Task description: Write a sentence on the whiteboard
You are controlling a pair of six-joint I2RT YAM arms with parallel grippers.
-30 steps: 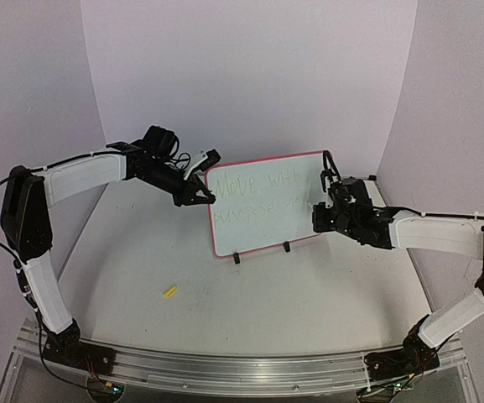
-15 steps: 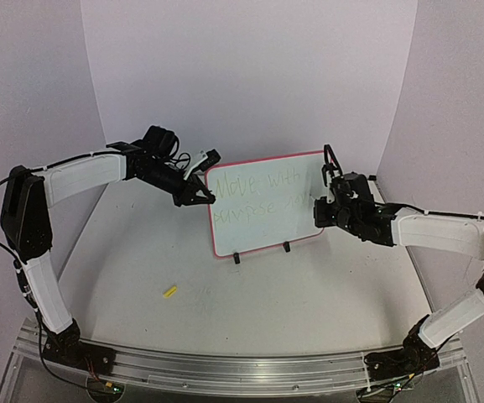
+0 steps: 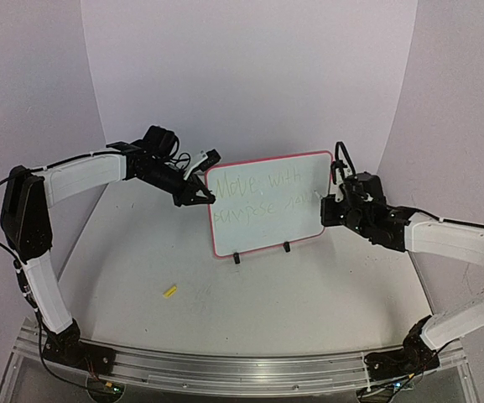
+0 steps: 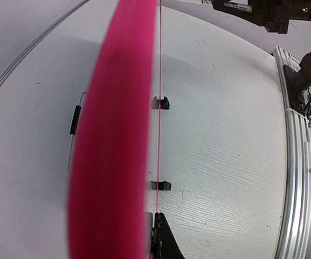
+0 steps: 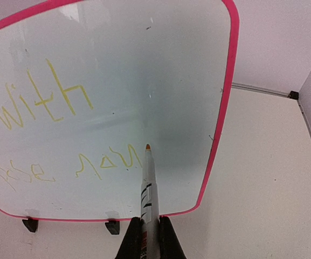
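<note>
The whiteboard (image 3: pixel 302 220), pink-framed, stands upright on two black feet (image 3: pixel 236 259) at the table's middle back. The sentence (image 3: pixel 258 195) runs across it in two faint yellow-green lines. My left gripper (image 3: pixel 201 199) is shut on the board's left edge; in the left wrist view the frame (image 4: pixel 112 135) is a pink blur pinched at the left gripper (image 4: pixel 155 229). My right gripper (image 3: pixel 327 210) is at the board's right edge, shut on a white marker (image 5: pixel 148 189). Its orange tip points at the whiteboard (image 5: pixel 166 70) just right of the sentence (image 5: pixel 53 102); contact is unclear. The right gripper (image 5: pixel 146 221) clamps the barrel.
A small yellow piece (image 3: pixel 170 291) lies on the table front left of the board. White walls close the back and sides. A metal rail (image 3: pixel 225 365) runs along the near edge, also seen as the rail (image 4: pixel 298 162) in the left wrist view.
My right gripper has moved to the right with the marker, from over the board's right part to its right edge. The left gripper and the board have stayed still.
</note>
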